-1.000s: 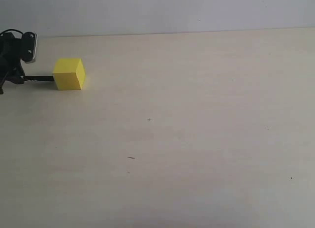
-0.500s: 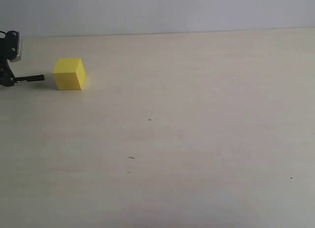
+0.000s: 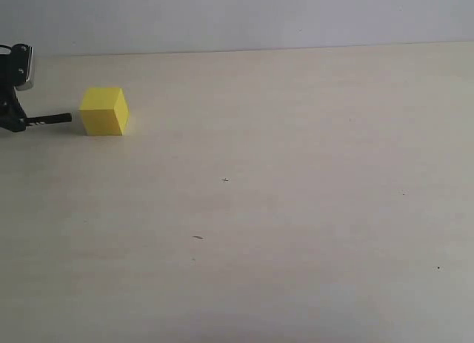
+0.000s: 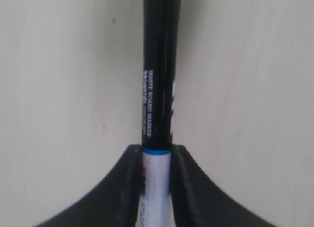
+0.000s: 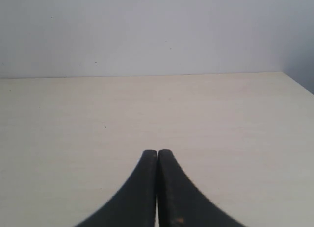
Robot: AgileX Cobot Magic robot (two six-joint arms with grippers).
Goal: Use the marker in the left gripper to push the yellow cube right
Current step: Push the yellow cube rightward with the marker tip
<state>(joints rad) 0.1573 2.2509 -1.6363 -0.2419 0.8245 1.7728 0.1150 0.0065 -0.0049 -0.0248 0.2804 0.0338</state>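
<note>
Ext.: we see marker tip just beside cube, not touching. Wrist cams only: left claw clamps marker, labelled "WHITE BOARD MARKER"; right claw closed, empty.

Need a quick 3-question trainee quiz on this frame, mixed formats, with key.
1. True or false: the right end effector holds the marker.
2. The left end effector clamps the marker on its: A) black half B) white barrel C) tip.
3. Fill in: in the exterior view, the yellow cube sits to the ___ of the marker's tip.
Key: 1 false, it is shut on nothing; 2 B; 3 right.
</note>
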